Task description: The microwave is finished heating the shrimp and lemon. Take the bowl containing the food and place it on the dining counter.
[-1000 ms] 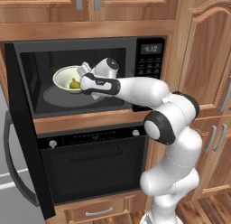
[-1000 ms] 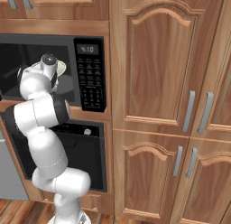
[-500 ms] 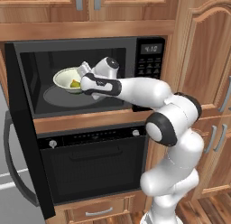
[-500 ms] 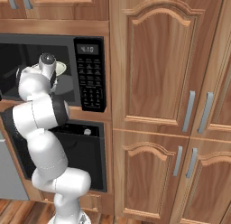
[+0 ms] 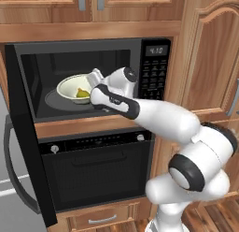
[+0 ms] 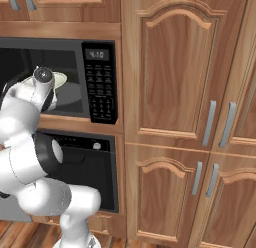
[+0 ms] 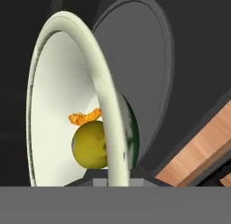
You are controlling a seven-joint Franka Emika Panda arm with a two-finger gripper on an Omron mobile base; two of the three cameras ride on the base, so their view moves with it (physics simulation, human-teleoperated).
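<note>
From the left base view, my pincer (image 5: pixel 94 79) sits at the near rim of the bowl (image 5: pixel 74 88) inside the open microwave (image 5: pixel 93 76); the lemon (image 5: pixel 82 92) lies in it. From the right base view, the arm hides most of the bowl (image 6: pixel 59 79). In the hand view, the rim (image 7: pixel 106 114) runs between the fingers, shrimp (image 7: pixel 84 116) above lemon (image 7: pixel 90 144); I cannot tell whether they are clamped. I'd confirm the grip, lift slightly, and draw out level.

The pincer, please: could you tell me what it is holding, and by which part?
The pincer holds the bowl by its near-side rim, inside the microwave.
</note>
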